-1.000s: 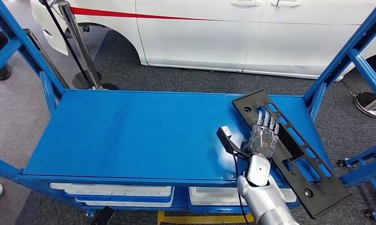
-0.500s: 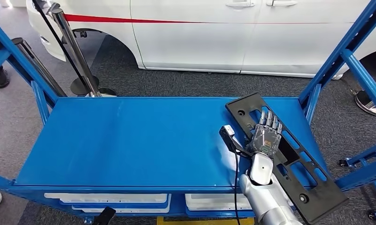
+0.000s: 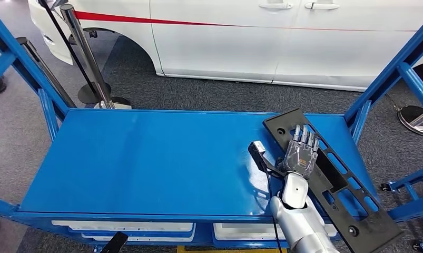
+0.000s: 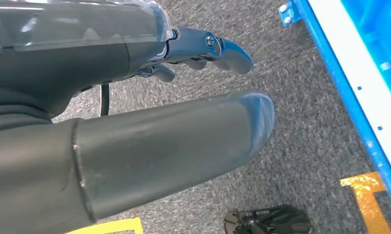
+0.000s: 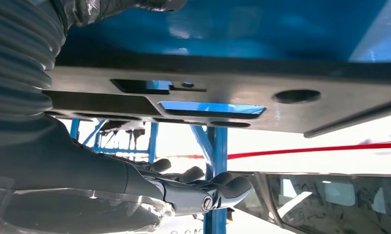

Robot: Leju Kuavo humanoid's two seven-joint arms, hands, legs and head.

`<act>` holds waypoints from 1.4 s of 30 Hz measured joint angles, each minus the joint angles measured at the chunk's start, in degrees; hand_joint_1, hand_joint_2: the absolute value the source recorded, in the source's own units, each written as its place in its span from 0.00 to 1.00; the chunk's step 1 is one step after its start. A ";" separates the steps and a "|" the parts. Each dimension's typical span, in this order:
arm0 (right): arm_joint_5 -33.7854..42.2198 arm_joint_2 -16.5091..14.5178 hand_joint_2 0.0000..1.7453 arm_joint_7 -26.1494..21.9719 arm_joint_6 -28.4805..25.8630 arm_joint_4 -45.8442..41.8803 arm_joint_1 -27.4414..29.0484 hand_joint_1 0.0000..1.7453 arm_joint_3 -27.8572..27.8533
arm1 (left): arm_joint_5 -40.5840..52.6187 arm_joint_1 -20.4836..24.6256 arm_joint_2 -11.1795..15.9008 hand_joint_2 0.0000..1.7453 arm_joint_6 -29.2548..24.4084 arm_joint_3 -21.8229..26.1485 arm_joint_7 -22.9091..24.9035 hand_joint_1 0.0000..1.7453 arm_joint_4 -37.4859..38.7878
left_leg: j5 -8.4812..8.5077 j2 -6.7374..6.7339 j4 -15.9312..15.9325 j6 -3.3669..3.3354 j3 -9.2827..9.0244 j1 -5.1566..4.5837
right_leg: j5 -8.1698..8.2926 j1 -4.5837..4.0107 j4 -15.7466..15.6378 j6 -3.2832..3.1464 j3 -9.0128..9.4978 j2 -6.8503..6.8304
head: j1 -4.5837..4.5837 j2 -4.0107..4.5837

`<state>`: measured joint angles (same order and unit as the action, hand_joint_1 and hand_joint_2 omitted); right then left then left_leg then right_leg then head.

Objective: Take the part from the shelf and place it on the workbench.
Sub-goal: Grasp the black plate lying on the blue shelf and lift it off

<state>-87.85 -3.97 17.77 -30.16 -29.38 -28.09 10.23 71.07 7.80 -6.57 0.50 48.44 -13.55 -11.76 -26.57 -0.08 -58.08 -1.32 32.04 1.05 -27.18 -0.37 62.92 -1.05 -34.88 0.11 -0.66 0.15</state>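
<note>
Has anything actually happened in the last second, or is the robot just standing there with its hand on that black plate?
Little changed. The whole picture shifted slightly, so the camera moved, not the things. The right hand stays spread over the black slotted part, which lies as before on the blue shelf, one end past the front edge. The left hand hangs over the floor.

Right hand (image 3: 301, 154) on black part (image 3: 340, 185)

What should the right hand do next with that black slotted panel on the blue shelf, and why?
Probably close its fingers on the black slotted panel. The right hand lies over the panel with fingers extended, not visibly gripping, and the panel's near end overhangs the blue shelf edge, so a firm hold should precede lifting.
</note>
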 joint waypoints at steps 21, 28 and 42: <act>0.03 0.84 1.00 1.86 8.03 0.50 -1.62 1.00 -1.26 | 0.10 0.34 0.35 0.00 -0.04 -0.38 0.35 0.00 -0.02 | -0.30 0.04 -0.46 0.77 0.13 0.53 | -0.08 0.26 -3.41 1.39 2.11 -0.29 | 0.02 0.00; 0.09 1.24 1.00 2.23 10.66 0.91 -1.67 1.00 -1.34 | -0.08 0.31 0.37 0.00 -0.17 -0.38 0.72 0.00 -0.02 | -0.35 -0.02 -0.34 -0.02 0.04 0.38 | -4.20 0.66 9.70 1.92 -4.89 -0.19 | 0.02 0.00; 0.60 0.93 1.00 1.92 11.82 1.39 -2.40 1.00 -1.31 | -0.17 0.19 0.42 0.00 -0.19 -0.42 0.85 0.00 -0.02 | -7.32 0.00 -13.63 2.80 5.56 0.64 | 2.59 0.19 -6.96 -0.90 2.94 -0.85 | 0.09 0.00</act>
<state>-87.25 -3.04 19.69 -18.34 -27.99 -30.48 8.92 70.90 7.98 -6.15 0.31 48.02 -12.70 -11.78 -33.88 -0.09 -71.71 1.49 37.59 1.69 -24.59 -0.18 55.96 -1.94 -31.94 -0.74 -0.57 0.15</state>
